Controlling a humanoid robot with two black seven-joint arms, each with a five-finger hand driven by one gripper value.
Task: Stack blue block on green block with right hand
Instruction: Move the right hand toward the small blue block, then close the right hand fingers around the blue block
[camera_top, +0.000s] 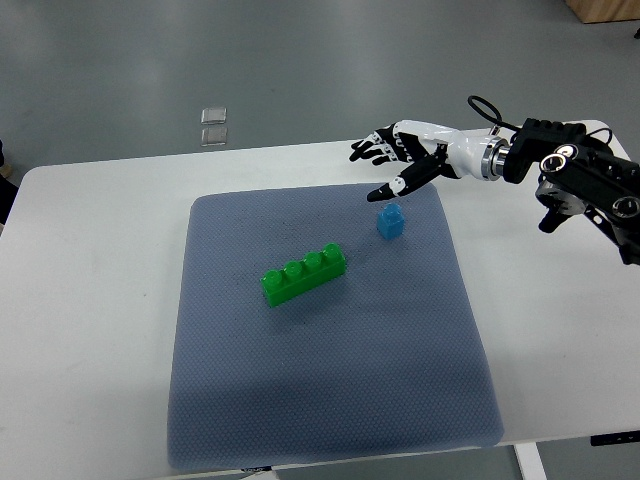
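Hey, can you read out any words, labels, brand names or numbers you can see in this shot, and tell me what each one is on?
None: no text can be read anywhere in the top view.
Green block: plain studs, no print visible.
Blue block: no marking visible.
Grey mat: a small dark mark at its near edge, too small to tell if it is print.
Right hand and its arm: no lettering legible.

One green block (304, 276) and one blue block (390, 222) lie on one grey mat (330, 400). One hand (400, 155) shows over the mat's far right corner.
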